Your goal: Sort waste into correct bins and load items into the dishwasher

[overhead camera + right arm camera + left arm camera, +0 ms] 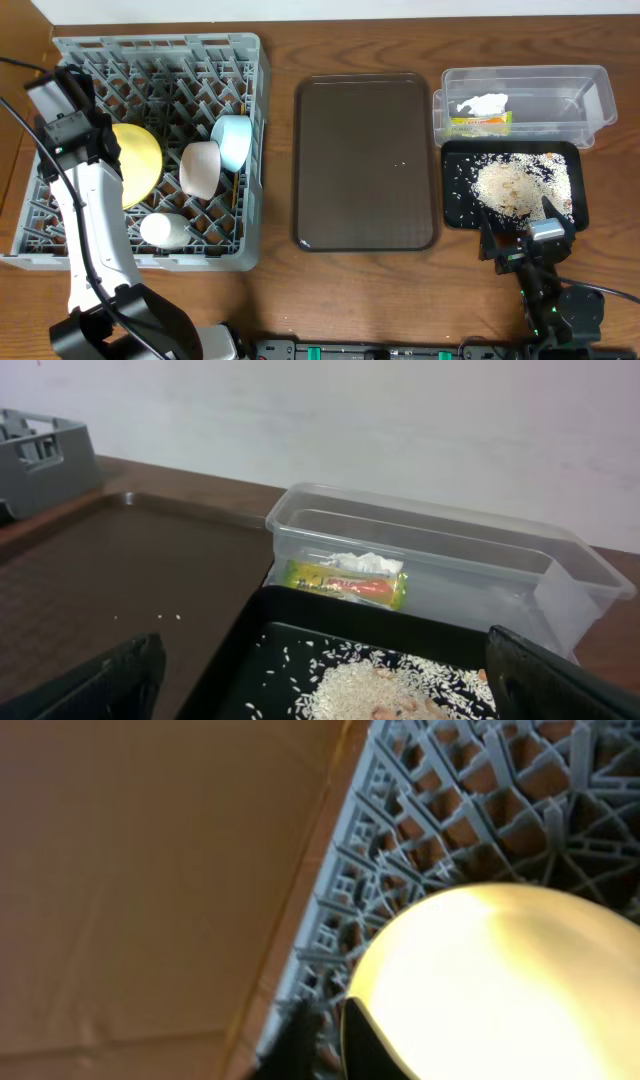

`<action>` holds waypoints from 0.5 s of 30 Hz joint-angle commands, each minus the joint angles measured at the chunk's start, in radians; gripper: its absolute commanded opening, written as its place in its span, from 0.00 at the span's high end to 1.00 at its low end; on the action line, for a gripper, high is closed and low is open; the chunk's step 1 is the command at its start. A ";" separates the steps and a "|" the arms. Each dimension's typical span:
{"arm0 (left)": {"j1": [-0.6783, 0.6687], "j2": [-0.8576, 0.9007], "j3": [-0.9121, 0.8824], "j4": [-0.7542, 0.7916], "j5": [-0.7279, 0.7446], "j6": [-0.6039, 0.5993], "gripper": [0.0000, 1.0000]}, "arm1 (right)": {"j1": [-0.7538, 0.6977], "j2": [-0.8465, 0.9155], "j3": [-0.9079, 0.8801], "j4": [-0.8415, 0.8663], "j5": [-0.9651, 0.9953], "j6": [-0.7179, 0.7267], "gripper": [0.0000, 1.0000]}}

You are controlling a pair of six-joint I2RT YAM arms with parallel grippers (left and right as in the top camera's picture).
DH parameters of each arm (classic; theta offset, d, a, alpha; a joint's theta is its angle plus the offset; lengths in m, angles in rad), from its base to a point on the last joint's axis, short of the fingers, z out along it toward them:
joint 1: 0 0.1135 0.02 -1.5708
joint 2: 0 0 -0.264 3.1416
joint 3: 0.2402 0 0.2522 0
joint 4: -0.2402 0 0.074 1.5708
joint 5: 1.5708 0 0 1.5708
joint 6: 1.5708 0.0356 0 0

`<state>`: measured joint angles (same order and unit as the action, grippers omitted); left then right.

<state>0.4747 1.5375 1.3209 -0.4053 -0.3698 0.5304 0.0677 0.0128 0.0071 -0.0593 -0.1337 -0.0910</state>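
Note:
The grey dishwasher rack (60,250) holds the yellow plate (140,165) nearly flat, a white bowl (200,168), a light blue bowl (232,142), a white cup (163,230) and a thin chopstick (237,190). My left gripper (103,150) is shut on the plate's (500,990) left rim, and a dark finger (365,1045) lies against it. The clear tub (560,95) contains the tissue (482,103) and the wrapper (345,580). Rice scraps (370,690) lie in the black tray (460,215). My right gripper (325,685) hangs open over that tray's near edge.
A dark brown serving tray (365,160) with a few stray grains lies between the rack and the bins. The tub (430,550) stands just behind the black tray (300,605). A wall rises behind the table.

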 commanded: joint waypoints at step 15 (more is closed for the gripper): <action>0.432 0.163 -0.014 -0.354 0.647 -0.834 0.36 | -0.012 0.000 -0.002 -0.004 0.002 0.008 0.01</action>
<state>0.8867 1.6573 1.3167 -0.7517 0.1761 -0.2695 0.0677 0.0154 0.0071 -0.0593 -0.1341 -0.0914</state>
